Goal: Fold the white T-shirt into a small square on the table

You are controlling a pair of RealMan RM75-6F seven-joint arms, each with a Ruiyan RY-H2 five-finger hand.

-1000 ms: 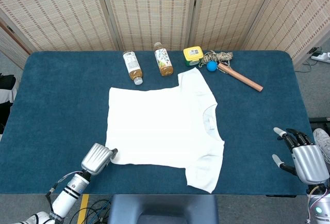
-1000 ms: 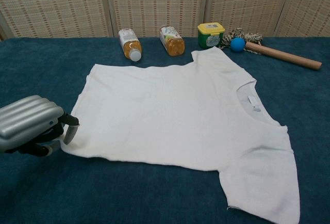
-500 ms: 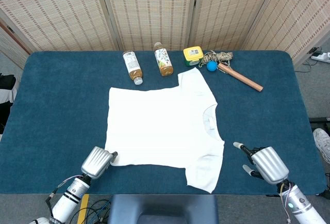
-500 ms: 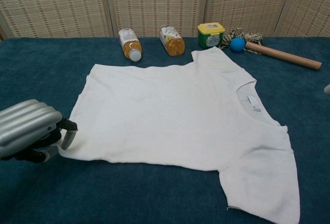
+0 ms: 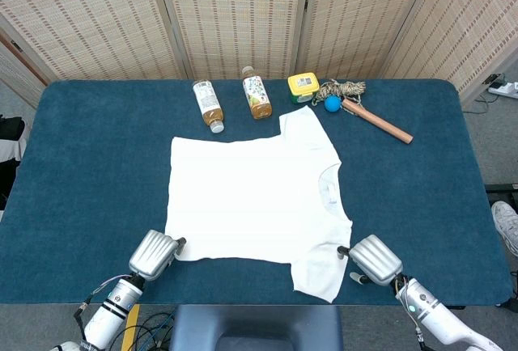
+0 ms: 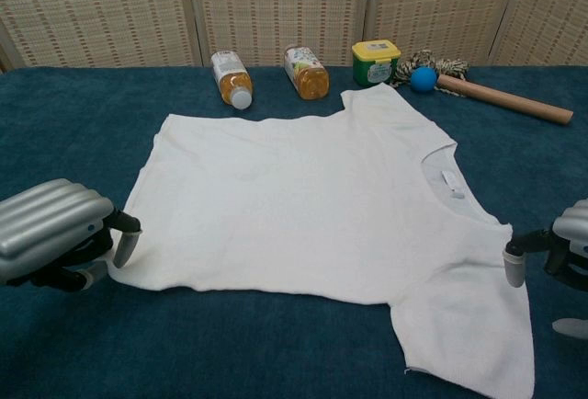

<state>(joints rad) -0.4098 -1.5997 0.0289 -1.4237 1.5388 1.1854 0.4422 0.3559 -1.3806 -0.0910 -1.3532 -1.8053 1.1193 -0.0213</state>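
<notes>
Fingers (image 6: 124, 245) of the left hand (image 6: 50, 243) curl at the hem corner of the white T-shirt (image 6: 322, 210), whether pinching cloth I cannot tell. From table (image 5: 97, 149) centre, that corner lies at 7 o'clock. Right hand (image 6: 560, 252) at 5 o'clock touches the near sleeve's edge; its grasp is unclear.
</notes>
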